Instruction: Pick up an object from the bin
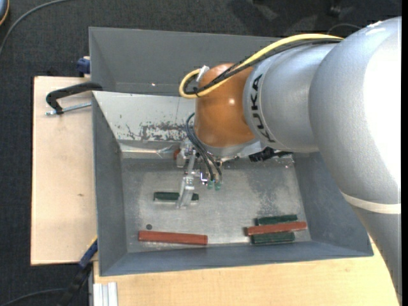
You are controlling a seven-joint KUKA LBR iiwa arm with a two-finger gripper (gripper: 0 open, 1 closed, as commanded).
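We log the hand (187, 199) low at the right end of the small dark green bar (165, 197), left of centre on the bin (106, 171) floor, likely positioned to straddle it; we cannot tell whether it is clenched.

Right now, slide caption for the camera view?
KUKA gripper low over a small dark green bar mid-bin; red bar by the near wall.

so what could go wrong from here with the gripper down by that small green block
1. The gripper is at the right end of the small dark green block, not over its middle, so a grasp might catch only the tip and the block could swing or slip out.
2. The block lies flat and low on the bin floor, so the gripper may scrape the floor or push the block aside.
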